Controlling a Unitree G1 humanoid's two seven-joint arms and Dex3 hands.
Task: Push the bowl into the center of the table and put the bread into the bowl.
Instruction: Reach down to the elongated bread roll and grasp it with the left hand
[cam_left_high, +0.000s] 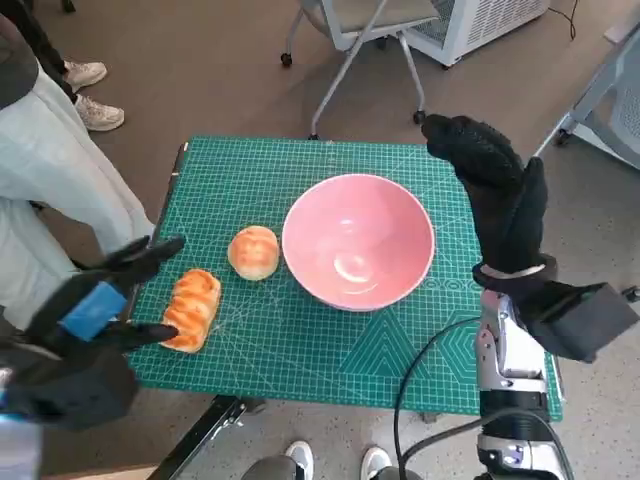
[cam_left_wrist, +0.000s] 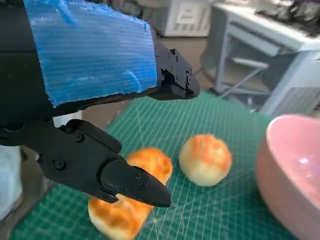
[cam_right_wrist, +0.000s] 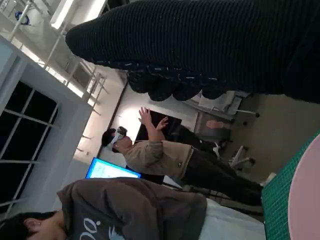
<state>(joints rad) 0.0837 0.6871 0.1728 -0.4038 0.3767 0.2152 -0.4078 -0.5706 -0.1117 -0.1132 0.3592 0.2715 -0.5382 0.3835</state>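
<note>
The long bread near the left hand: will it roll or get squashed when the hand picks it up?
The long bread lies flat and elongated, so it probably will not roll. Its puffy crust suggests that it is soft and light and may dent under the left hand.

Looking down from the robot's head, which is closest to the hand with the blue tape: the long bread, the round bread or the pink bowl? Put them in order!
Measured from the left hand:
1. Long bread, right beside its fingers near the table's left edge.
2. Round bread, further in, between the long bread and the bowl.
3. Pink bowl, farthest, around the table's middle.
</note>
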